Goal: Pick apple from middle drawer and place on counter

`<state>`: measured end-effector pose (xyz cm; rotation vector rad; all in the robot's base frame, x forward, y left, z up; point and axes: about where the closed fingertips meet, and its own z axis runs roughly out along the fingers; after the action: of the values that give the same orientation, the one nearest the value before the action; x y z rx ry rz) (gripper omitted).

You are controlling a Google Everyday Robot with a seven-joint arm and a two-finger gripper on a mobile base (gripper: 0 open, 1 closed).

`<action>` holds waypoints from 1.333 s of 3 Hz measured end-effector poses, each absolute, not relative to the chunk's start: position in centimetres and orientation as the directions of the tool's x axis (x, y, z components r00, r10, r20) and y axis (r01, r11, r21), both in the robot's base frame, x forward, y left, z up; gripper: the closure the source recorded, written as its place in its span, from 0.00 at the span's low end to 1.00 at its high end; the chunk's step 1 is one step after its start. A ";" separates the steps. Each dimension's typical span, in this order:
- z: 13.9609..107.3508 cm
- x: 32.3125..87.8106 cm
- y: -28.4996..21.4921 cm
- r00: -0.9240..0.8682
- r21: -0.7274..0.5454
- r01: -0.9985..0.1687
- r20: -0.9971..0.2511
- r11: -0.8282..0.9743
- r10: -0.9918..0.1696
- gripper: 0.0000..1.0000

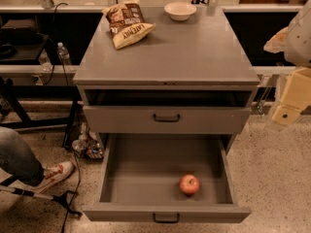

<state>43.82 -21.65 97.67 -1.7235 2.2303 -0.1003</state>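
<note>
One apple [189,184] front-right in middle drawer [146,171], gripper [290,103] right of counter [194,52] edge

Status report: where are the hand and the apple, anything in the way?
Hand at right edge, beside the counter, away from apple. Apple in open middle drawer, front right, nothing over it. Chip bag and bowl at counter's back.

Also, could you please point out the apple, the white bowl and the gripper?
apple [189,184], camera view, its red front.
white bowl [180,15], camera view, front wall.
gripper [290,103], camera view, at the right edge, its pale body.
</note>
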 end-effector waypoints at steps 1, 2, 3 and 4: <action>97.7 43.8 -21.6 -0.221 -0.248 -0.930 -0.207 0.270 -0.953 0.00; 95.9 44.2 -21.6 -0.218 -0.198 -0.942 -0.255 0.271 -0.942 0.00; 87.9 44.5 -21.9 -0.241 -0.053 -0.956 -0.413 0.287 -0.878 0.00; 81.7 44.3 -23.3 -0.289 0.014 -0.943 -0.537 0.333 -0.793 0.00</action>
<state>44.34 -23.29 81.66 -1.5249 2.1663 0.4609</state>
